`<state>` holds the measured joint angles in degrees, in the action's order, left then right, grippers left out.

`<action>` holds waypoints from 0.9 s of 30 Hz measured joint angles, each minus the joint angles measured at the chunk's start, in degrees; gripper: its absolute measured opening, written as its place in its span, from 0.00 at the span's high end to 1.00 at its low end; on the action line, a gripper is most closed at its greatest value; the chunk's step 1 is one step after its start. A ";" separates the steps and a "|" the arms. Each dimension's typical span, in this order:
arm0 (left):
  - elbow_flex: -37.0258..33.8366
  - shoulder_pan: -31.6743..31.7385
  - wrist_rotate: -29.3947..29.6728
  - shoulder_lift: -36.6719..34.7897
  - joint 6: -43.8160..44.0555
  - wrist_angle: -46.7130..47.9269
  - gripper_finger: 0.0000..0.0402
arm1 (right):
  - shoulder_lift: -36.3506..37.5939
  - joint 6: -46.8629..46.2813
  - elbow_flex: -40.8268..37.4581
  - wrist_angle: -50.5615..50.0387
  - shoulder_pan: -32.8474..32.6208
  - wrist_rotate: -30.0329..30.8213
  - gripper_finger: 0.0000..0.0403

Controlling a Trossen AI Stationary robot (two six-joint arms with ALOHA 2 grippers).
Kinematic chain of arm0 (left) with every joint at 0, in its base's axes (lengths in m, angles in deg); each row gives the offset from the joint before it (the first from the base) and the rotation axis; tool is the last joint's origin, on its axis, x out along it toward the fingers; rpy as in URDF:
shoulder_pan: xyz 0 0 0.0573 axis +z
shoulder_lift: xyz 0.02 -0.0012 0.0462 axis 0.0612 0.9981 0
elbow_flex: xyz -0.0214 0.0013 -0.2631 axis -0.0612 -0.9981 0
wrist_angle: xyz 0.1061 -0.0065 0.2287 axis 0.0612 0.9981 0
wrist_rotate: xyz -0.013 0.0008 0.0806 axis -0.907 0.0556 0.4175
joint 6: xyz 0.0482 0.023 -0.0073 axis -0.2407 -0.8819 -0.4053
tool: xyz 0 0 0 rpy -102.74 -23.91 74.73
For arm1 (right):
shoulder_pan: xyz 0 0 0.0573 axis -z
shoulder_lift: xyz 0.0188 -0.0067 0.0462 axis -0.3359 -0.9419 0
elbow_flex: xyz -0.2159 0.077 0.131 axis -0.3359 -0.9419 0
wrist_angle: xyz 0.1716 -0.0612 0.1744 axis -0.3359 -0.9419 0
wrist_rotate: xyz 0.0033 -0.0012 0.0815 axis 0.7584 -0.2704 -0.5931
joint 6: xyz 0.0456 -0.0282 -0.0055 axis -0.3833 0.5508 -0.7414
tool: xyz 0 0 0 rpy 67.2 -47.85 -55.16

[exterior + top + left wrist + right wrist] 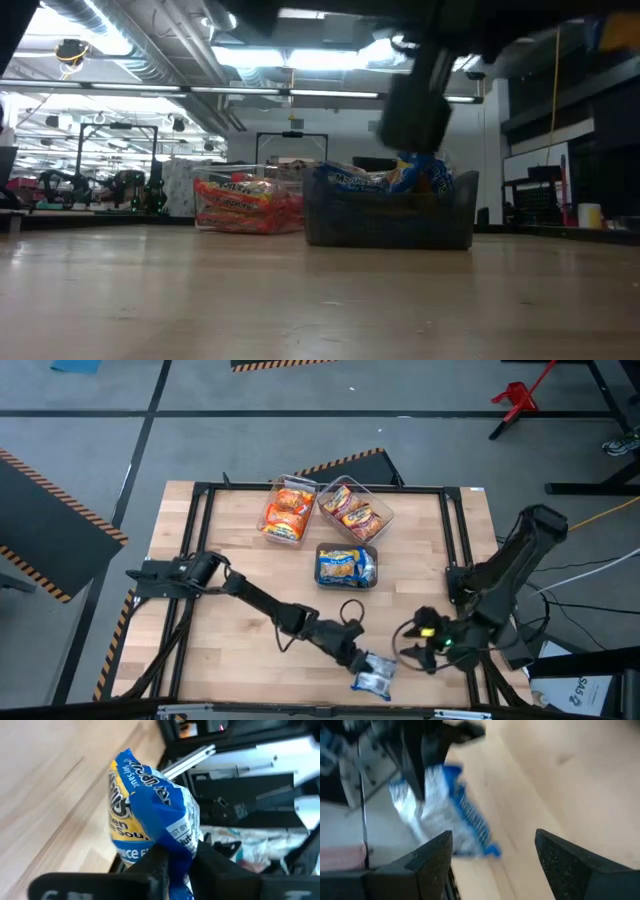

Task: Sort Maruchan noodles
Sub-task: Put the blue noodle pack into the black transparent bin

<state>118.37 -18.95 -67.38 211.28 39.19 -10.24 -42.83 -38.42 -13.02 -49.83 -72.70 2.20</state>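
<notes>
The dark fingers (160,865) of the left gripper (362,663) are seen clamped on one end of a blue-and-white crinkly plastic noodle packet (150,810), pinched near its sealed edge so the rest of the packet sticks out past the fingertips. The packet (376,676) is held at the near edge of the light wooden table (240,550), between the two grippers, and looks lifted or half-lifted off the wood; which cannot be told for sure. An edge pinch is judged to suit a thin flat packet that gives little else to grip. The right gripper (415,648) is placed just beside the packet with its two dark fingers (435,862) spread wide and empty, pointed at the packet (445,805), probably drawing away after a handover. The packet is mostly blue with a yellow patch and white lettering, shiny and creased. Farther up the table two clear plastic bins and a dark one are set close together: a bin of blue-and-white packets (346,567) nearest the grippers, a bin of orange-yellow packets (287,511) and a bin of red-and-orange packets (353,508) behind it. The held packet is judged to belong in the blue bin, so most of the sorting appears done.
</notes>
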 joint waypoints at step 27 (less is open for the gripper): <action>48.39 13.74 6.42 -0.09 -68.46 87.40 0.99 | 11.04 -7.13 0.07 -10.65 -11.45 18.38 0.32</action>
<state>166.77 -5.21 -60.96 211.19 -29.27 77.15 -31.78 -45.55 -12.96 -60.48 -84.15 20.58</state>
